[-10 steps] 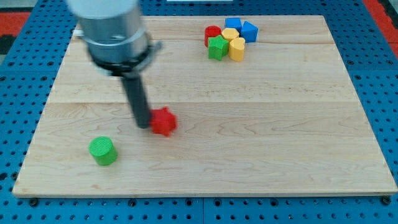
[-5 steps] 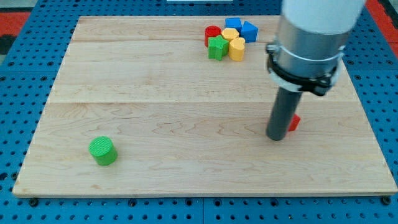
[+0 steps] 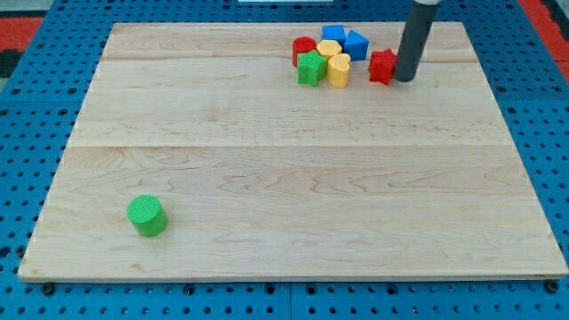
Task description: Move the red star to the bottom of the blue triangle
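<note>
One red star [image 3: 382, 67] is sitting near the desk's [image 3: 267, 178] top edge. My tip [image 3: 404, 79] is touching its right side. The tool is a bare rod, holding nothing.

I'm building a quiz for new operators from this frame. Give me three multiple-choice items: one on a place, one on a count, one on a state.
1. Where is my tip?
A. right of the red star, against it
B. beside the green cylinder
C. at the wooden board's bottom edge

2. How many green blocks show?
A. one
B. two
C. three

3. The red star is:
A. stacked on another block
B. off the board
C. flat on the board, clear of the cluster

A: the rod stands beside the star.
B: the cylinder and a green star.
C: a gap separates it from the yellow block.
</note>
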Tool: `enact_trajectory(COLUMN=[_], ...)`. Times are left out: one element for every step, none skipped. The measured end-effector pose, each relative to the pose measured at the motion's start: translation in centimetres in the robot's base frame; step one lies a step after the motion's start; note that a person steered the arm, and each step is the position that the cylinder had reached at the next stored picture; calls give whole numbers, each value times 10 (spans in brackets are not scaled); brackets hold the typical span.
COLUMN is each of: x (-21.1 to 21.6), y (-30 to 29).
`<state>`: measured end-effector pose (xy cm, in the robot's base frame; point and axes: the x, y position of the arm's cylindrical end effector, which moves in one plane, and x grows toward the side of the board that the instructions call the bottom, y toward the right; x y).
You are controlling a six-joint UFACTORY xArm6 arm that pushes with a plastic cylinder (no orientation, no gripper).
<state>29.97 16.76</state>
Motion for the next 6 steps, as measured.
enact_trajectory(x=[-15,-21,-28,-28,-28,-28], y=[5,5,2,-3,-6,-9])
